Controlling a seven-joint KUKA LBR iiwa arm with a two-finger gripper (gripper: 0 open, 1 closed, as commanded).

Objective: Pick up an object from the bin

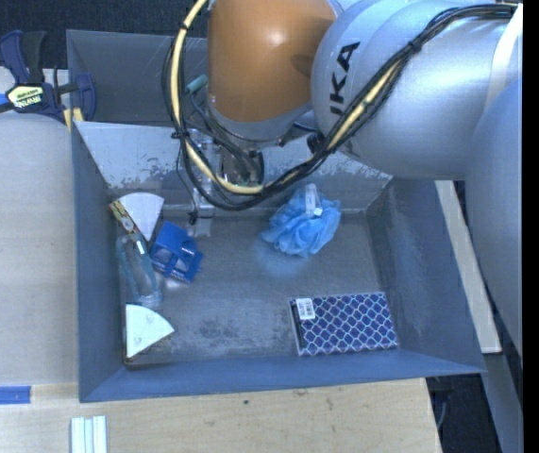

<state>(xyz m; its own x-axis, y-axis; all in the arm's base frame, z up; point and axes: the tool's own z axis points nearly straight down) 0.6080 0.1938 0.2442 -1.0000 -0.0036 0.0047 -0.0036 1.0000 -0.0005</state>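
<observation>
Taking the small blue box [176, 255], lying left of the bin's [241, 302] middle, likely wants a descent clear of the clear bottle [137, 270] beside it. The jaws hang just above-right; whether they are apart I cannot tell.

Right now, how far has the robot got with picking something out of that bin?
Nothing looks picked yet: the blue mesh sponge, patterned box and small blue block all lie in the bin. The gripper hangs low near the back wall, beside the block. Grasping and lifting are left.
</observation>
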